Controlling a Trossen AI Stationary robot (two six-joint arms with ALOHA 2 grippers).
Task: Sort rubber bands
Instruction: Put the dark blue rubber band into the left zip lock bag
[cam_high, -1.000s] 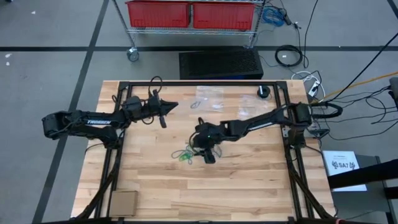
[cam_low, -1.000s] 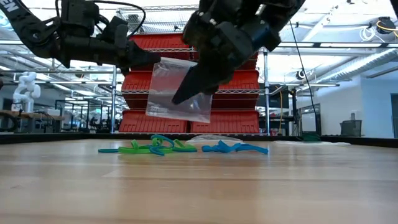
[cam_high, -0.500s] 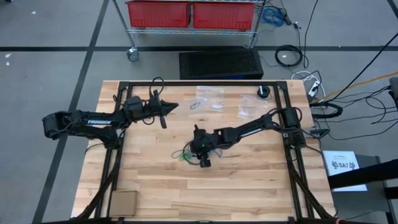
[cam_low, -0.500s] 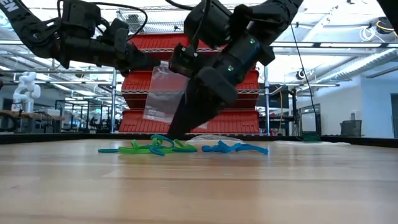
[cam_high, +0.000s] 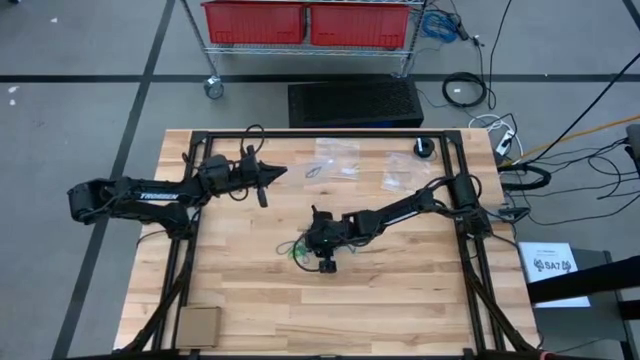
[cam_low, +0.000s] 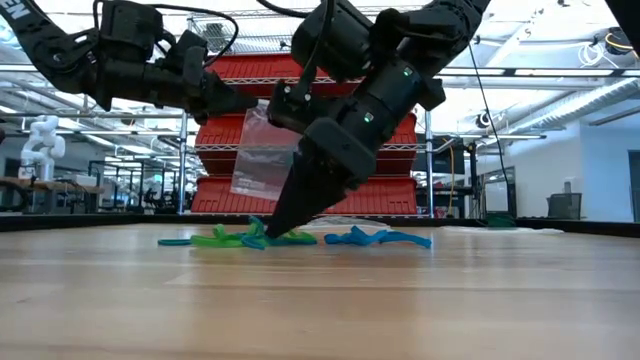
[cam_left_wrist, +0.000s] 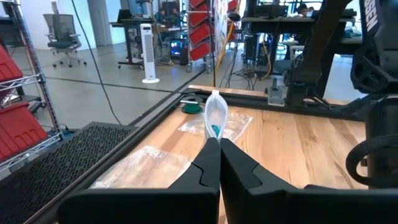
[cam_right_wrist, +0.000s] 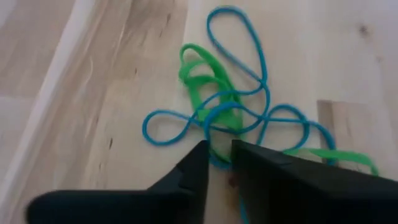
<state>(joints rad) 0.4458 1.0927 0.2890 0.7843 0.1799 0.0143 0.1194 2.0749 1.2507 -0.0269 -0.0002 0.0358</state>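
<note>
While my right gripper (cam_low: 272, 222) noses down onto the tabletop (cam_high: 400, 280), its fingers (cam_right_wrist: 193, 168) stand narrow over a blue strand in the tangle of rubber bands (cam_right_wrist: 230, 118), green and blue loops sprawled across mid-table with no single long axis. Farther back, my left gripper (cam_left_wrist: 217, 144) hangs raised, pinched on a clear bag (cam_low: 262, 150).

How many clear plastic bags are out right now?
3. One clear bag hangs from the shut left pincer; a second bag lies at the table's far middle; a third bag lies right of it. Stacked bags could hide more.
</note>
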